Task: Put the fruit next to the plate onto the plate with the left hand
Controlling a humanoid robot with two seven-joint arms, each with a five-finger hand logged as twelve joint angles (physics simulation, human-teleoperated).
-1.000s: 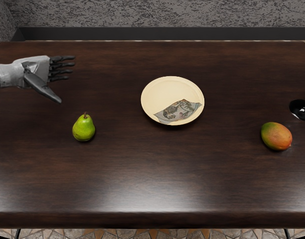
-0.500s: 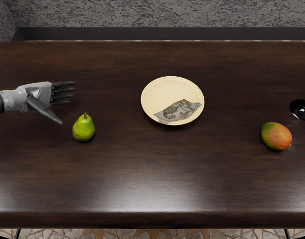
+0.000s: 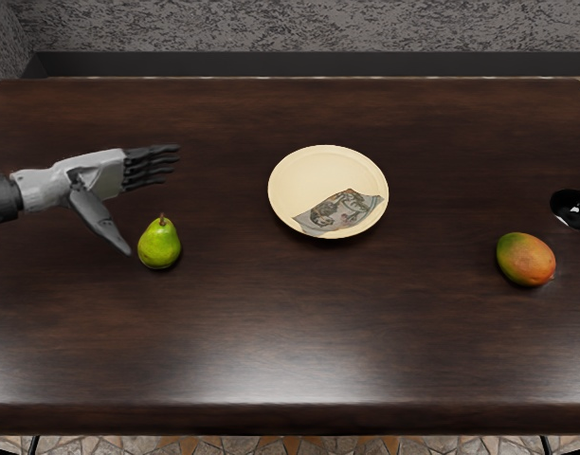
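A green pear (image 3: 159,244) stands upright on the dark table, left of the cream plate (image 3: 314,173), which carries a grey printed patch. My left hand (image 3: 129,194) reaches in from the left edge, open, fingers stretched out above and behind the pear, thumb pointing down just left of it. Nothing is held. A red-green mango (image 3: 525,259) lies far to the right. Only a small black and white part of my right hand (image 3: 572,208) shows at the right edge.
The dark wooden table (image 3: 290,322) fills the view, with its front edge near the bottom. A grey stone wall runs along the back.
My left hand has moved toward the right and nearer, from the far left down to the pear's side, fingers staying spread. Pear, plate and mango have not moved.
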